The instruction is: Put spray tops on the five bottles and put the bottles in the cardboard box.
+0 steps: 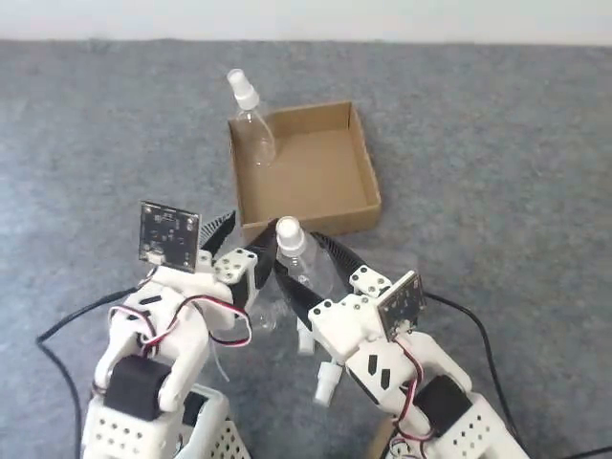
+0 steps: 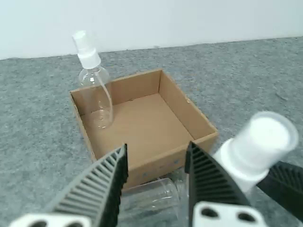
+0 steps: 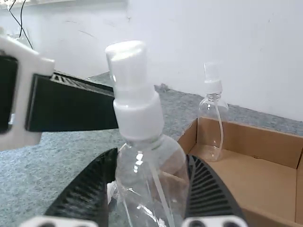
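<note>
A white-topped clear plastic bottle, clamped in the right pincer; left pincer apart at nine o'clock; brown cardboard box at twelve.

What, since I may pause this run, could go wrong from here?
The held bottle in the right end effector is outside the near wall of the cardboard box and may catch it going in. The open left end effector is close beside its spray top and might knock it. The standing bottle in the box could topple.
</note>
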